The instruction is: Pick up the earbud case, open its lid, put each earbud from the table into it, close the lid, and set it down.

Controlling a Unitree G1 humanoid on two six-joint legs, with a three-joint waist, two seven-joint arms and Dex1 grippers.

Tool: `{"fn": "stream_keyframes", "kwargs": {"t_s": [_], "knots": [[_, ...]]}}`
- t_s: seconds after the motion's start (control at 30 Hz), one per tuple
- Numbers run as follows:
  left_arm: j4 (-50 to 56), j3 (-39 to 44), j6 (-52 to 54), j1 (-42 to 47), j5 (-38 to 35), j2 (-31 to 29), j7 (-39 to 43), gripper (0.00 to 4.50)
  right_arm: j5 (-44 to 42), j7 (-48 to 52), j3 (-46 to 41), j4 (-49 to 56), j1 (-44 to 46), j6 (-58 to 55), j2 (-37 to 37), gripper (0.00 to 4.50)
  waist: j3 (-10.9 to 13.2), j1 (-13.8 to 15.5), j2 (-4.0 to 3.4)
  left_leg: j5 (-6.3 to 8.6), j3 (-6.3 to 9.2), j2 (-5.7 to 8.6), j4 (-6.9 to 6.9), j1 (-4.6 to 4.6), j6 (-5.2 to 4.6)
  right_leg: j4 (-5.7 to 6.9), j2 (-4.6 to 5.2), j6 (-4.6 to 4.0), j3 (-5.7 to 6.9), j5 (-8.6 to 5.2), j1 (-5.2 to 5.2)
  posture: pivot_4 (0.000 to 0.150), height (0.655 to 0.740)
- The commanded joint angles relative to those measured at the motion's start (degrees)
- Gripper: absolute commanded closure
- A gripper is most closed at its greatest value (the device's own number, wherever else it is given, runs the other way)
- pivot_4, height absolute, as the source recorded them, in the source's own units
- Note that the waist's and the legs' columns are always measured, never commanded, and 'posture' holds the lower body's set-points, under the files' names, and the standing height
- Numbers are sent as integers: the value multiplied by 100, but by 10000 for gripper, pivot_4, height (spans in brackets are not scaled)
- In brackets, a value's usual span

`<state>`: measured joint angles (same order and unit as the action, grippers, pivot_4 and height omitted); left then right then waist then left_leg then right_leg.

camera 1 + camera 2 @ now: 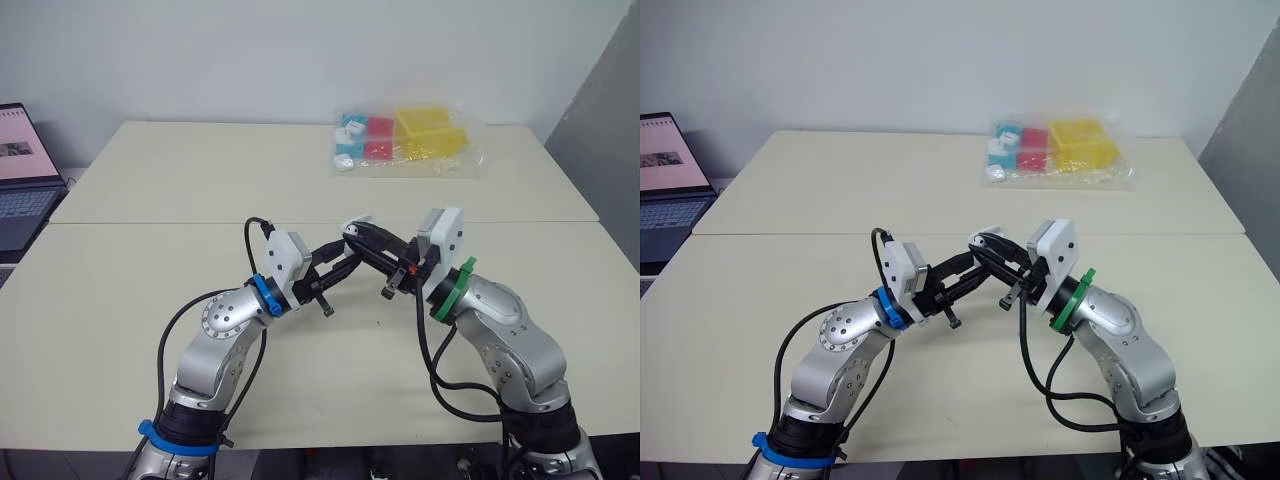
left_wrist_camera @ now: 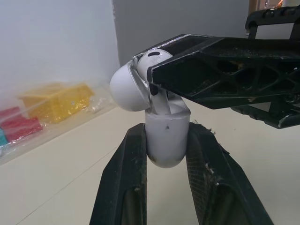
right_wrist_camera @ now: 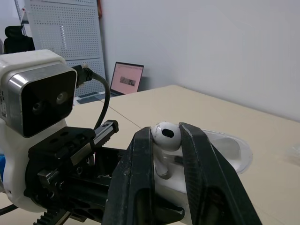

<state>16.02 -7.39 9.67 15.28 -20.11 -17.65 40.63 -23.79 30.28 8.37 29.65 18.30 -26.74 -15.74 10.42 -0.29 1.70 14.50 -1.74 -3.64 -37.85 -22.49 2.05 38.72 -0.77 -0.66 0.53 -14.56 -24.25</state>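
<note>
My left gripper (image 1: 338, 262) is shut on the white earbud case (image 2: 164, 140), gripping its rounded body between both fingers (image 2: 124, 187) above the middle of the table. The case lid (image 2: 125, 89) is swung open to one side. My right gripper (image 3: 166, 136) meets it from the right and is shut on a white earbud (image 3: 167, 133). The earbud's stem points down into the open case (image 3: 229, 150), and its head (image 2: 157, 57) still stands above the rim. In the head views the case (image 1: 356, 226) shows as a small white spot where both grippers meet.
A clear bag of coloured boxes (image 1: 405, 140) lies at the back of the beige table (image 1: 150, 190), just right of the middle. An open laptop (image 1: 20, 175) stands off the table's left side. A seam (image 1: 150, 222) crosses the table just beyond the grippers.
</note>
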Motion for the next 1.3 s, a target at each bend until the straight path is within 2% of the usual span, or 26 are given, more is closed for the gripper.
{"fn": "stream_keyframes", "kwargs": {"t_s": [0.03, 0.3, 0.63, 0.67, 0.7, 0.9, 1.03, 1.23, 1.3], "knots": [[193, 46, -97, 26, -70, 50, -27, 37167, 4, 0, 30, 136, -83, 115, -1, 40770, 0, 0, 0, 0, 0, 0, 0, 0, 0, 0, 0, 0, -1, 0, 0, 1500, 7400], [205, 64, -99, 35, -78, 53, -42, 37167, -153, -92, -53, 121, -174, -62, 29, 40770, 0, 0, 0, 0, 0, -1, 0, 0, 0, -1, 0, 0, 0, 0, 0, 1500, 7400], [275, 57, -74, -8, -90, 26, -83, 37167, -154, -207, -127, 306, -141, -166, -100, 8274, 0, 0, 0, 0, 0, -1, 1, 0, 0, -2, 0, 0, 0, 0, 0, 1500, 7400], [280, 54, -69, -9, -94, 22, -93, 37167, -172, -214, -140, 330, -132, -182, -112, 3305, 0, 0, 0, 0, 0, 0, 1, 0, 0, -2, 0, 0, 0, 0, 0, 1500, 7400], [286, 53, -67, -14, -97, 19, -97, 37167, -186, -219, -144, 347, -131, -192, -121, 639, 0, 0, 0, 0, 0, 0, 1, 0, 0, -2, 0, 0, 0, 0, 0, 1500, 7400], [303, 52, -65, -34, -95, 16, -102, 37168, -266, -284, -238, 486, -109, -285, -228, 0, 0, 0, 0, 0, 0, -1, 3, -1, 0, -4, 0, 0, 0, 0, -1, 1500, 7400], [286, 61, -56, -40, -83, -5, -99, 37168, -661, -224, -583, 871, -19, -525, -467, 0, 0, 1, 0, 0, 0, 0, 2, -3, 0, -5, 1, 0, 0, 0, -1, 1500, 7400], [244, 39, -87, -70, -50, -18, -73, 37168, -1519, -39, -1138, 1228, 231, -1131, -1117, 0, 1, 2, -1, 0, 0, 0, 4, -6, 0, -11, 2, 0, 1, 0, -2, 1500, 7400], [232, 25, -95, -63, -66, -12, -42, 37168, -1691, 249, -1358, 1029, 617, -1360, -1627, 0, 3, -2, -4, 0, 1, -1, 4, -6, 0, -11, 0, 0, 3, 0, -2, 1500, 7400]]}}
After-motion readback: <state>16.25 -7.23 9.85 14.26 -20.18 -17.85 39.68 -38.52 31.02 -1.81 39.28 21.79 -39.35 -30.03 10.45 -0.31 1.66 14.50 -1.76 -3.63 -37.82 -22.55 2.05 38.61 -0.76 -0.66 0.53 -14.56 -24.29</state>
